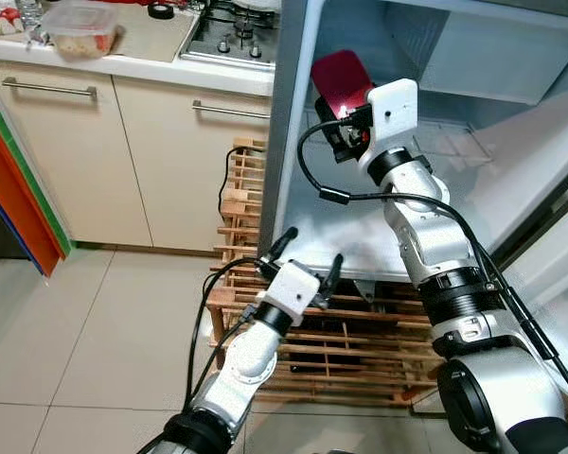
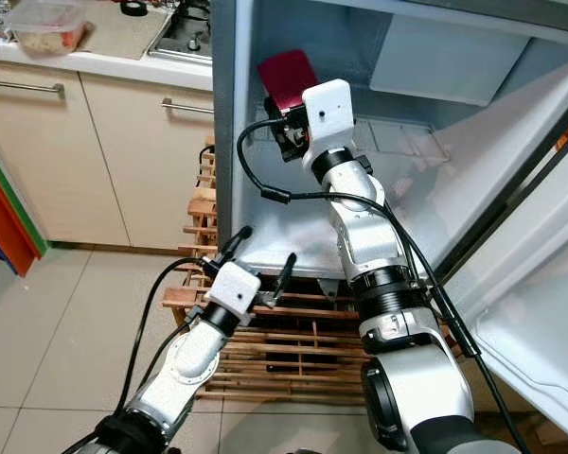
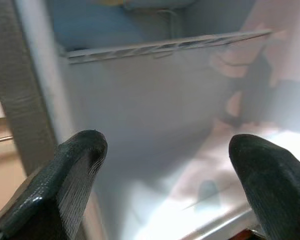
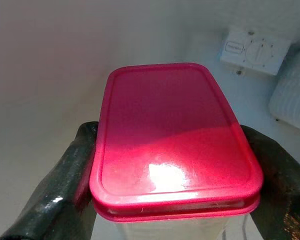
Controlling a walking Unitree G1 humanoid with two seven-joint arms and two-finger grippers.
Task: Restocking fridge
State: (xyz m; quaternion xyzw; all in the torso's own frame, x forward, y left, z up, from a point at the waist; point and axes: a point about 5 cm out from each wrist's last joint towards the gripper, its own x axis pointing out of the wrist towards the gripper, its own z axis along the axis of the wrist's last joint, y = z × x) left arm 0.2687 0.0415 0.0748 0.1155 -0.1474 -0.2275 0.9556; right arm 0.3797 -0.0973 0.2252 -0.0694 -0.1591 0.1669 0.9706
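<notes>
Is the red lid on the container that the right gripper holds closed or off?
Closed. The red lid sits flat on the container, its rim seated all around, between the right gripper's fingers.

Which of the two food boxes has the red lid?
The red-lidded box is the one clamped in the right gripper, held up inside the open fridge. The other, a clear container, sits on the counter beside the hob.
</notes>
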